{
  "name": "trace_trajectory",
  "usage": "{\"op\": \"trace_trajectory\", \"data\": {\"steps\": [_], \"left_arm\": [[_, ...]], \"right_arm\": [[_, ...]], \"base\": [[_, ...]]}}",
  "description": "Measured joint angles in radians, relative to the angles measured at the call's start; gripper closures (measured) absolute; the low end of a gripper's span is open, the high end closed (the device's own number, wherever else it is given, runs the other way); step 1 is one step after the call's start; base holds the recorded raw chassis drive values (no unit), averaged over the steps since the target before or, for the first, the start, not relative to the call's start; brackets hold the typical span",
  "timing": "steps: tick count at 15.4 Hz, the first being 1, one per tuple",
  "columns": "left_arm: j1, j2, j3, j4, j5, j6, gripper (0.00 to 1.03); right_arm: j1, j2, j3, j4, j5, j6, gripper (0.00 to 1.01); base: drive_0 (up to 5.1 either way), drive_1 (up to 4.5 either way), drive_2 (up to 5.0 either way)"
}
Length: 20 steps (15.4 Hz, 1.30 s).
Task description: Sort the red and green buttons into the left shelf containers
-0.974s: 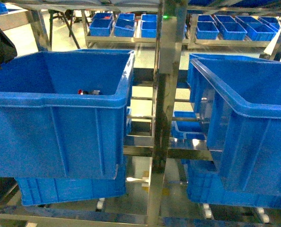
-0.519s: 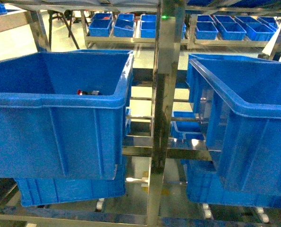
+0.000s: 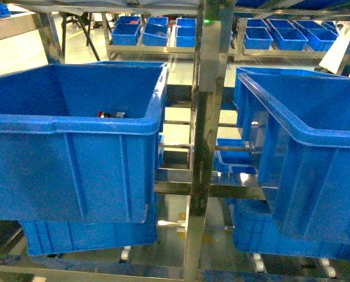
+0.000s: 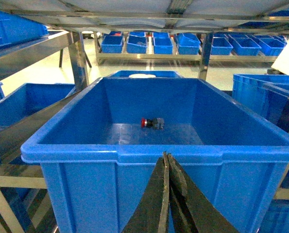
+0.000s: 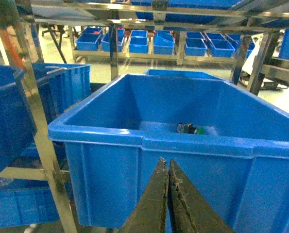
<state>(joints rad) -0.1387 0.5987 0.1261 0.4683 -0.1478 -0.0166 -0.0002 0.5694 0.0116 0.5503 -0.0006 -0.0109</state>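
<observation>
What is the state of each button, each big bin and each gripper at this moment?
red button: lying on its side on the floor of the left bin.
green button: lying on the floor of the right bin.
left bin: holds only the red button.
right bin: holds the green button.
left gripper: shut, empty.
right gripper: shut, empty.

1. The left bin (image 3: 75, 170) stood open-topped; only a red button (image 4: 152, 123) lay on its floor.
2. A steel post (image 3: 201, 147) blocked passage between the bins.
3. The right bin (image 3: 316, 170) was open above too.
</observation>
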Motion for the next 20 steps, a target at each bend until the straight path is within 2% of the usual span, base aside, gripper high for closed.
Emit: {"op": "trace_trajectory", "data": {"steps": [2, 3, 4, 6, 13, 15, 16, 18, 20], "left_arm": [[0.031, -0.07, -0.036, -0.036, 0.041, 0.0, 1.01], [0.104, -0.11, -0.053, -0.063, 0.12, 0.001, 1.01], [0.146, -0.136, -0.06, -0.077, 0.131, 0.0, 1.01], [0.134, -0.193, -0.076, -0.114, 0.148, 0.002, 1.01], [0.138, -0.367, -0.112, -0.237, 0.148, 0.002, 1.01], [0.138, -0.408, -0.112, -0.279, 0.146, 0.002, 1.01], [0.138, -0.422, -0.112, -0.291, 0.148, 0.002, 1.01], [0.138, -0.588, -0.112, -0.479, 0.144, 0.002, 1.01], [0.138, -0.588, -0.111, -0.479, 0.144, 0.003, 1.01]], "right_arm": [[0.0, -0.1, 0.0, -0.08, 0.0, 0.0, 0.99], [0.0, -0.139, 0.0, -0.126, 0.0, 0.0, 0.99], [0.0, -0.174, 0.0, -0.154, 0.0, 0.0, 0.99], [0.0, -0.236, 0.0, -0.217, 0.0, 0.0, 0.99], [0.0, -0.394, 0.0, -0.372, 0.0, 0.0, 0.99], [0.0, -0.564, 0.0, -0.549, 0.0, 0.0, 0.99], [0.0, -0.563, 0.003, -0.548, 0.0, 0.0, 0.99], [0.0, -0.564, 0.0, -0.554, 0.001, 0.0, 0.99], [0.0, -0.564, 0.0, -0.555, 0.001, 0.0, 0.97]], "base": [[0.0, 0.0, 0.0], [0.0, 0.0, 0.0], [0.0, 0.0, 0.0], [0.0, 0.0, 0.0], [0.0, 0.0, 0.0], [0.0, 0.0, 0.0], [0.0, 0.0, 0.0], [0.0, 0.0, 0.0], [0.0, 0.0, 0.0]]}}
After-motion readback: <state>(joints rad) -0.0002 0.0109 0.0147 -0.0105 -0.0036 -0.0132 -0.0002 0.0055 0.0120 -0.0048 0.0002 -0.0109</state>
